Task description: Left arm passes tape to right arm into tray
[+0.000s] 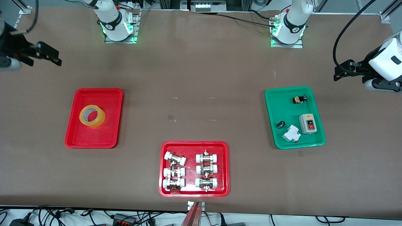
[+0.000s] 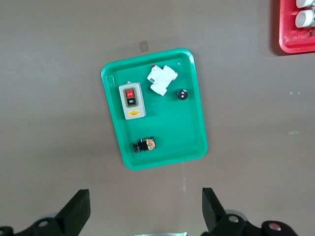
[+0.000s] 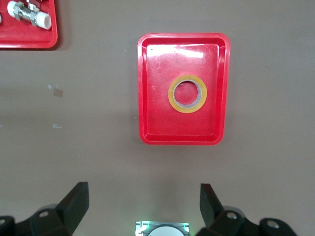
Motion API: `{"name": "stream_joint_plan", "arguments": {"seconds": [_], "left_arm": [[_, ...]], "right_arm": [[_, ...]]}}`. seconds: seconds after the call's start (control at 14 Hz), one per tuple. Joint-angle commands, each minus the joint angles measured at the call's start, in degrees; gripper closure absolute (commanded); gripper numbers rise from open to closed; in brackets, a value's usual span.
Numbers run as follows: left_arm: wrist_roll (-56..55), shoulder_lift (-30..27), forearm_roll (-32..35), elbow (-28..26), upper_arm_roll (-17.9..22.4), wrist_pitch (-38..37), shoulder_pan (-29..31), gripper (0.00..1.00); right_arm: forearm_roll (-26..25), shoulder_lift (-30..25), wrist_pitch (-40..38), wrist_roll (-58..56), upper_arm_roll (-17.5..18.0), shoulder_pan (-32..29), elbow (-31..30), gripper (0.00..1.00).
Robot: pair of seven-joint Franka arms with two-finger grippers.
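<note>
Your tape (image 1: 92, 116) lies flat in the plain red tray (image 1: 71, 138) at the right arm's end of the surface, so delivery looks done. Both grippers, left (image 2: 143, 211) and right (image 3: 143, 209), hover with jaws wide and empty, apparently clear of the trays.

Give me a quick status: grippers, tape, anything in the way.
Left gripper open, empty, up by the green tray. Right gripper open, empty. Tape flat in the plain red tray. Nothing in the way.

grey switch box (image 2: 132, 101) in green tray (image 2: 192, 132), button lettering readable
</note>
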Motion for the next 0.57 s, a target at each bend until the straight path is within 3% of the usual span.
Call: {"name": "stream_joint_plan", "arguments": {"seconds": [0.0, 0.5], "left_arm": [[-0.47, -1.43, -0.56, -1.38, -0.27, 0.71, -0.02, 0.0], [-0.47, -1.34, -0.74, -1.47, -0.27, 0.71, 0.07, 0.0]], "right_arm": [[-0.27, -4.38, 0.03, 1.66, -0.23, 0.01, -3.56, 0.0], [0.08, -0.69, 0.38, 6.15, -0.58, -0.51, -0.22, 0.0]]}}
